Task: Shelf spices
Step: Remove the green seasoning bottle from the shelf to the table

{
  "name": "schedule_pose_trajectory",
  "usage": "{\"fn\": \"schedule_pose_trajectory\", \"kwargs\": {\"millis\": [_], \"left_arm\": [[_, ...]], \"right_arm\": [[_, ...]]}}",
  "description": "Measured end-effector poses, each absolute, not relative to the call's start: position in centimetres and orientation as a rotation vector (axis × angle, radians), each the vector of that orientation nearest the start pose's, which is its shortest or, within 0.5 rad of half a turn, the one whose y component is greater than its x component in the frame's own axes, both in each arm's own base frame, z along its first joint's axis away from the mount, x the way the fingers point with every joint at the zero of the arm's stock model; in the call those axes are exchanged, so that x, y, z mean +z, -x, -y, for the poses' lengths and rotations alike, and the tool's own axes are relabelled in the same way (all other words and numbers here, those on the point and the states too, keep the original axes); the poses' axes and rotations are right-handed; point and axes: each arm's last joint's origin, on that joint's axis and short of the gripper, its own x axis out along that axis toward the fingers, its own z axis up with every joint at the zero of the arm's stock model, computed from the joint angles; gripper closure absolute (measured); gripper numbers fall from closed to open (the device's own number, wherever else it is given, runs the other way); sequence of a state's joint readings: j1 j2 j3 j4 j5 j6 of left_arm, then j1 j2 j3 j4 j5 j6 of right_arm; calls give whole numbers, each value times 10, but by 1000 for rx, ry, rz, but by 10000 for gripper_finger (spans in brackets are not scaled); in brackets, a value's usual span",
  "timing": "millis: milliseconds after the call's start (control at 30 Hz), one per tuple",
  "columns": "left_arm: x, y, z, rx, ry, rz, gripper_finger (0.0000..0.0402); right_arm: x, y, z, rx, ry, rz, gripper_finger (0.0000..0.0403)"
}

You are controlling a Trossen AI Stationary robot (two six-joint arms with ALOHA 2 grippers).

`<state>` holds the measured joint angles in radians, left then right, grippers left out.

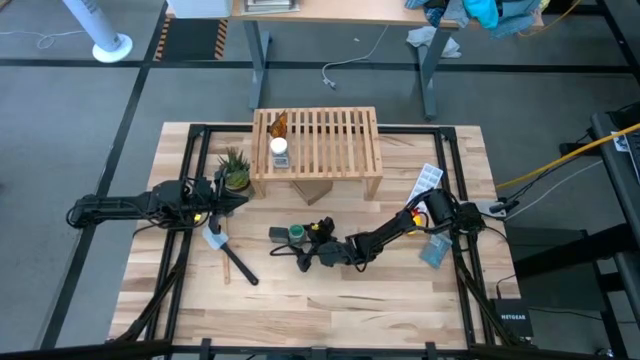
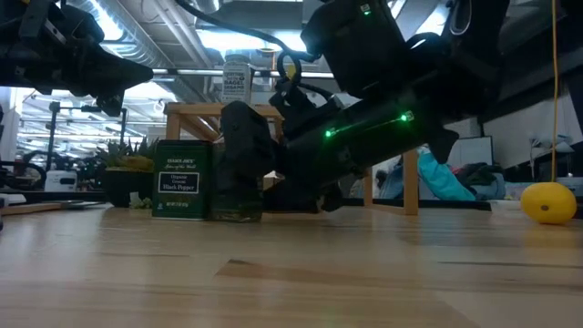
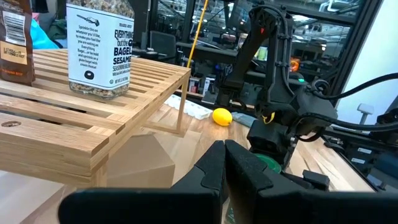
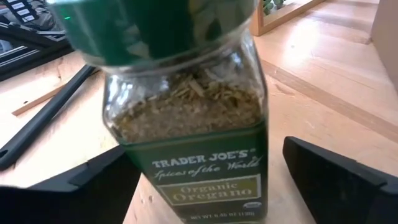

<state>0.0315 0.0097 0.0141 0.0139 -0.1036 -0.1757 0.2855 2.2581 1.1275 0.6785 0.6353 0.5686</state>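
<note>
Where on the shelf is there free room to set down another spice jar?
The shelf is bare from its middle to its right end. Its left end is crowded: the amber bottle and the white-capped jar stand there, with the plant beside that end. In front, the open right gripper flanks the oregano jar, next to the pepper tin.

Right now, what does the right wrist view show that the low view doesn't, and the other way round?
Only the right wrist view shows the oregano jar's label, green lid and flakes, standing between the right claw's open fingers, none visibly touching it. Only the low view shows the lemon and the black pepper tin beside that jar. Both show the oregano jar and the tabletop.
</note>
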Motion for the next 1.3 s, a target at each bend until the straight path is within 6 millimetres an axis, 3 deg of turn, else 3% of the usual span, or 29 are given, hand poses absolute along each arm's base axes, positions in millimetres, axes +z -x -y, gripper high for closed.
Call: {"fn": "schedule_pose_trajectory", "kwargs": {"millis": [567, 1067, 1167, 1300], "left_arm": [[169, -97, -6, 133, 176, 30, 396], [169, -97, -6, 133, 176, 30, 396], [169, -97, -6, 133, 176, 30, 396], [169, -97, -6, 133, 176, 30, 396]], "right_arm": [[71, -416, -111, -263, -392, -366, 52], [69, -414, -107, -371, -334, -358, 53], [69, -414, -107, -371, -334, -358, 68], [69, -414, -107, -373, -333, -357, 119]]}}
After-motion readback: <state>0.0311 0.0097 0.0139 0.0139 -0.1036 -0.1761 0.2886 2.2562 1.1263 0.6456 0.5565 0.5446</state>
